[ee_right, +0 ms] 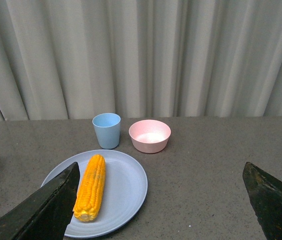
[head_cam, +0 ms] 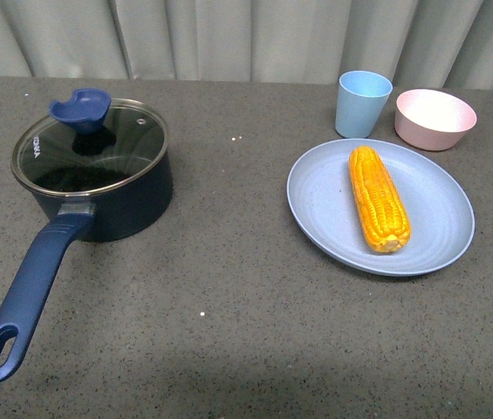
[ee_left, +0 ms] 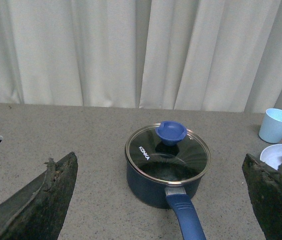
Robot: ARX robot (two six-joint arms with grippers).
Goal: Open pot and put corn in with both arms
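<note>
White lettering on the glass lid (ee_left: 168,155) reads "KONKA", clear in the left wrist view. The lid sits closed on the dark navy saucepan (head_cam: 111,196), its blue knob (head_cam: 81,109) on top. From the front, the saucepan stands at the 9 o'clock side of the grey speckled tabletop (head_cam: 229,297), and its long navy handle (head_cam: 28,297), with a loop hole at the end, points toward 7 o'clock. The corn (head_cam: 378,197), a whole yellow-orange cob, lies on a pale blue plate (head_cam: 320,196) at the 3 o'clock side. A light blue cup (head_cam: 362,103) stands at the plate's 12 o'clock and a pink bowl (head_cam: 434,119) at its 1 o'clock. The left tool (ee_left: 158,162) and the right tool (ee_right: 160,170) both have their jaws spread wide, holding nothing.
</note>
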